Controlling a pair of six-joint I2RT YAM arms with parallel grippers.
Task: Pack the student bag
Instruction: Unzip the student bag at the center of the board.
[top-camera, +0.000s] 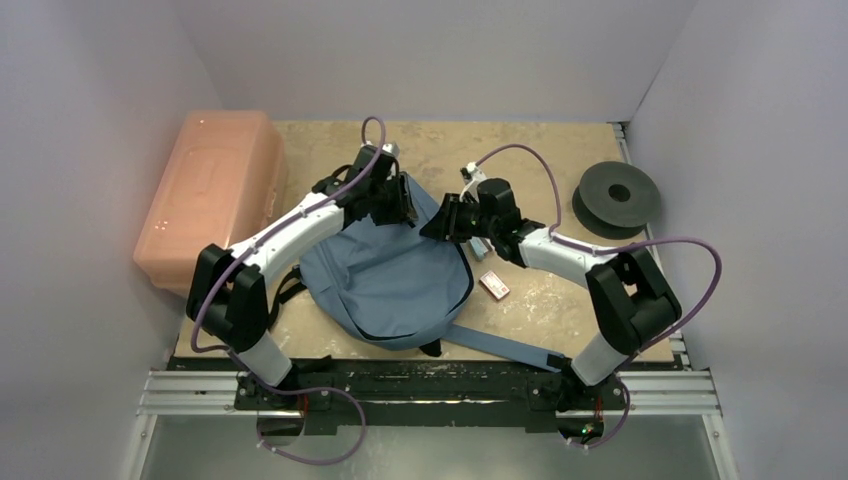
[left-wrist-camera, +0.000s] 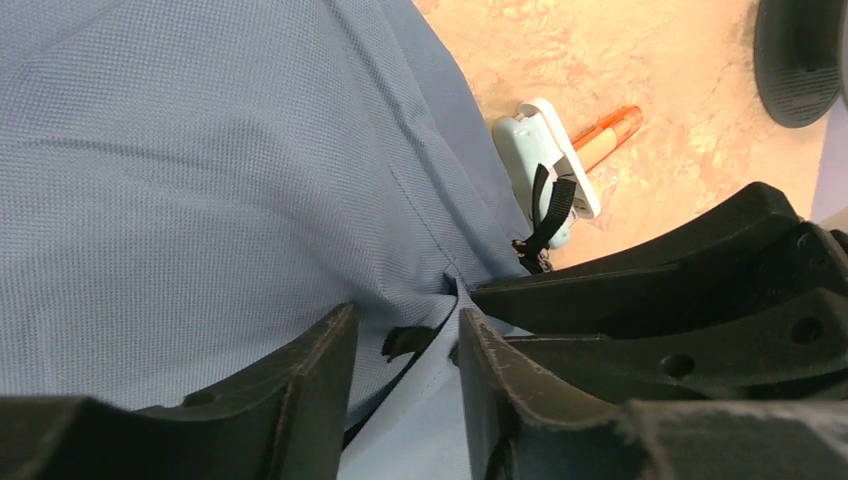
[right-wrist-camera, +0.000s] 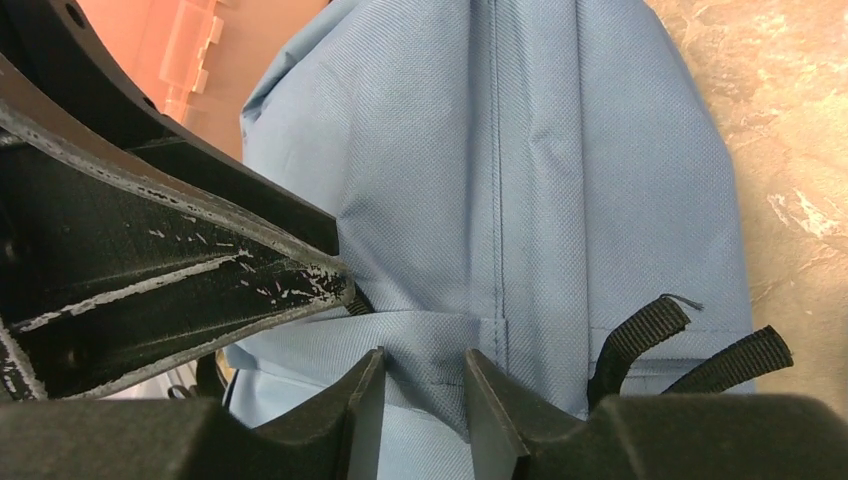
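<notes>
Where the student bag (top-camera: 385, 280) puckers, left gripper (left-wrist-camera: 405, 325) and right gripper (right-wrist-camera: 425, 360) straddle it.

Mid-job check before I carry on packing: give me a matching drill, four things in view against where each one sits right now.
Things:
1. student bag
2. salmon-pink box
3. dark spool
4. small red-and-white packet

Places:
A. far right part of the table
B. along the left edge
C. just right of the bag, on the bare surface
D. centre, between the two arms

Pairs: 1-D, 2-B, 3-A, 4-C.
</notes>
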